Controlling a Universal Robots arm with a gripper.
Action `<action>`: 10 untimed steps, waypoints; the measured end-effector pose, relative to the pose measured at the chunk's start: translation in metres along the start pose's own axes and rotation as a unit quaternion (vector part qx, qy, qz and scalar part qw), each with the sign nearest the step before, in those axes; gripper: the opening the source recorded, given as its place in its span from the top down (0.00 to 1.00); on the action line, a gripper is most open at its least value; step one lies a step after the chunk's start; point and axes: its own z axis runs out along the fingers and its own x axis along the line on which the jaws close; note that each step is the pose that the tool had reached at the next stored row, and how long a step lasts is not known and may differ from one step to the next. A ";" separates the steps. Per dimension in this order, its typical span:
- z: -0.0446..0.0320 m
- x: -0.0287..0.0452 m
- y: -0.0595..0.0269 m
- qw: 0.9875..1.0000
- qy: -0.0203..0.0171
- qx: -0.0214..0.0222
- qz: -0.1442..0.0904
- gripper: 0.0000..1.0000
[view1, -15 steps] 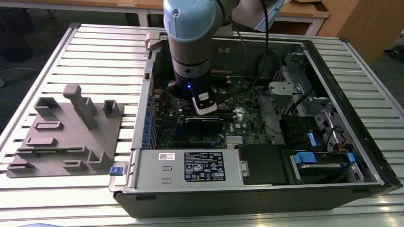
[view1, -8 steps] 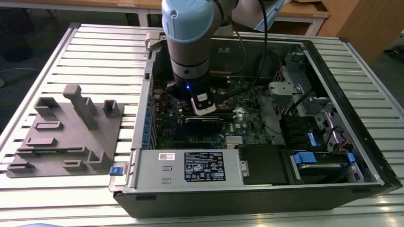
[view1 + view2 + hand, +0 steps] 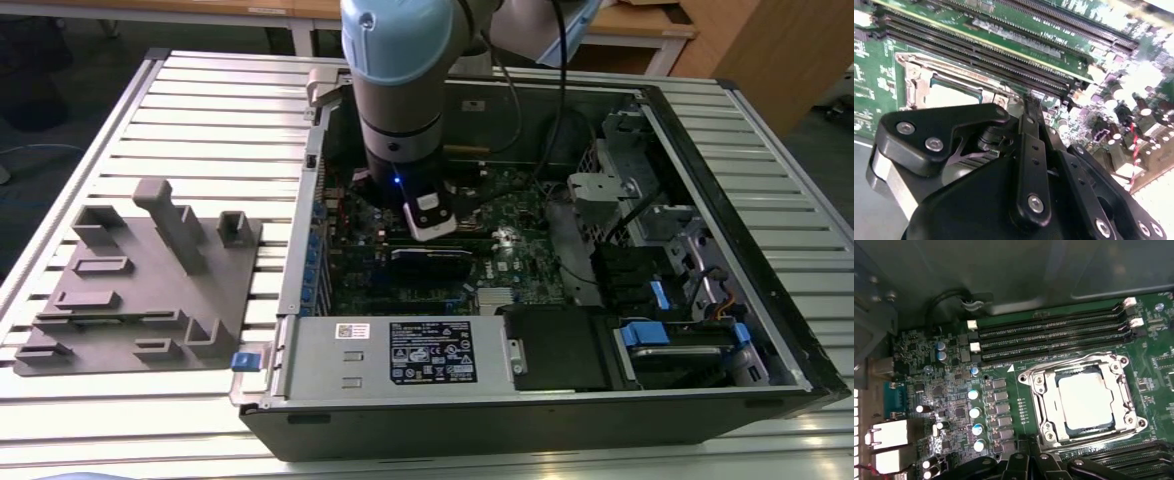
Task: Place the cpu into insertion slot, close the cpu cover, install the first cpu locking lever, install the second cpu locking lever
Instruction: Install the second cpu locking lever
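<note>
Slatted metal tabletop [image 3: 187, 110]: carries an open computer case [image 3: 534, 400] with a grey fixture block [image 3: 134, 290] beside it. Green motherboard [image 3: 954, 390]: lies flat inside the case, with long memory slots [image 3: 1054, 335] running just beside the socket. Robot arm [image 3: 400, 90]: reaches down into the case over the board. Tool [image 3: 1019, 165]: dark linkage poised close above the board near the socket; it is clenched shut on nothing. Insertion slot [image 3: 1081, 400]: on the board beside the memory slots, apparently occupied. Cpu cover [image 3: 1046, 397]: silver frame lying down around the chip; thin stamped metal, probably springy, best pushed at its edge. Cpu [image 3: 1084, 400]: seated in the slot, pale top showing through the cover's window; likely light, rigid and fragile beneath, so best held by its edges.
</note>
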 end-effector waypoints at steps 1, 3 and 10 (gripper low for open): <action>-0.0018 -0.0001 0.0005 1.000 0.000 0.000 0.000 0.89; -0.0046 -0.0002 0.0011 1.000 0.000 0.000 0.000 0.89; -0.0049 0.0000 0.0012 1.000 0.000 0.000 0.000 0.89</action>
